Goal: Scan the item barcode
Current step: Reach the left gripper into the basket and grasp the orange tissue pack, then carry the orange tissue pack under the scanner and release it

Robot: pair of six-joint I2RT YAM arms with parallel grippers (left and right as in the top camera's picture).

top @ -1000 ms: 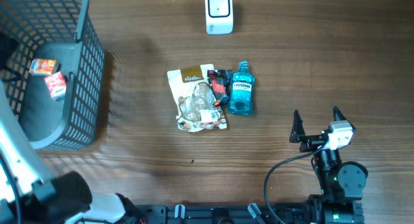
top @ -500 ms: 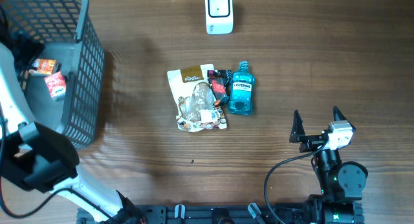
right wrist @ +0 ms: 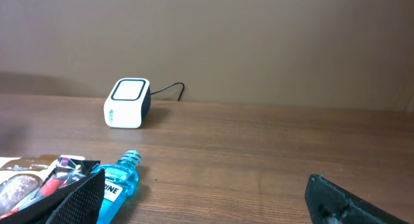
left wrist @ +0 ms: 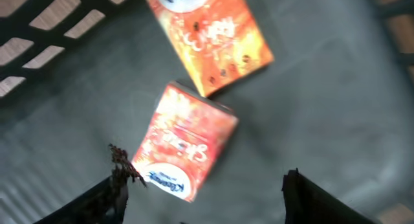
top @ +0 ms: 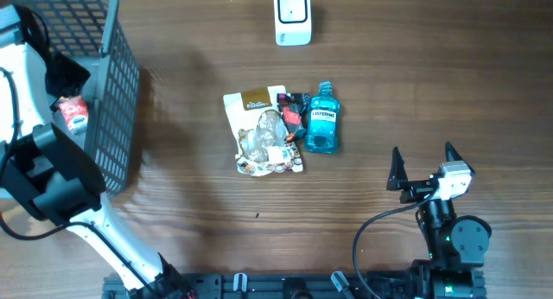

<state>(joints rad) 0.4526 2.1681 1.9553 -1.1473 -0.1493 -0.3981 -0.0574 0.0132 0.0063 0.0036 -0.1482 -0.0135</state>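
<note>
Down from above the basket's left side a second ago, now reaching into the basket (top: 121,92) with the left claw (left wrist: 204,175), spread and pinching nothing, just over two packs (left wrist: 184,146): flat, glossy orange, soft-cornered, lying on smooth grey plastic inside rigid mesh. Probably lining up to lift one for scanning. Right claw (top: 422,156) parked, spread wide, empty. Unmoved mid-table: crinkly pouch (top: 263,130), clear blue bottle (top: 321,119); boxy white scanner (top: 292,15) at the far edge.

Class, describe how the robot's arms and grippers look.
Left arm: white links, bulky black joints. Right arm: black, rounded, with a white wrist block and a looping black cable. Right gripper: black pointed fingers.
</note>
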